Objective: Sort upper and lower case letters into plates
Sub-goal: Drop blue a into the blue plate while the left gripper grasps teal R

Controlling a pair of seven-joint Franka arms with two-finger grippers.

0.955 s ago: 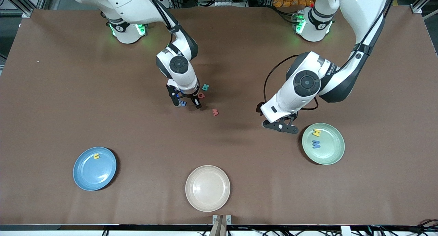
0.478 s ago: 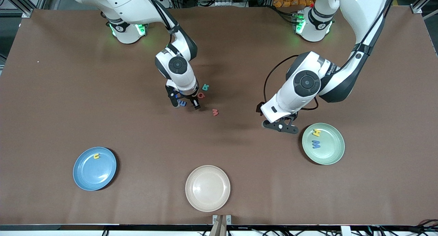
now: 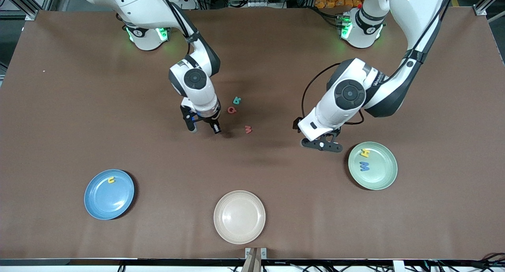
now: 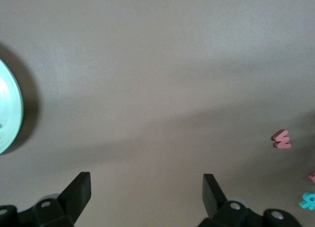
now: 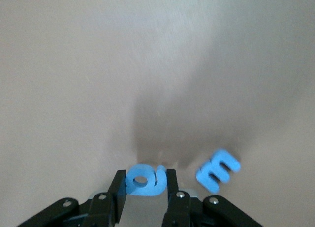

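Brown table, upper middle of frame: blue letter (image 5: 143,181) is now clamped between the fingers of the right gripper (image 3: 204,129), which has drawn away from the loose letters. It looks lowercase, so probably bound for the blue plate (image 3: 91,203). Left gripper (image 3: 321,145) waits, fingers apart, over the table beside the mint plate (image 3: 388,178).

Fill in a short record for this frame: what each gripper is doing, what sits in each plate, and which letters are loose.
right gripper: shut on a blue letter, above the table; second blue letter lies on the table close by
left gripper: open, waiting over the table beside the mint green plate
mint green plate: yellow H, blue M
blue plate: yellow letter
beige plate: no letters
loose: teal letter, red letter, red m, second blue letter
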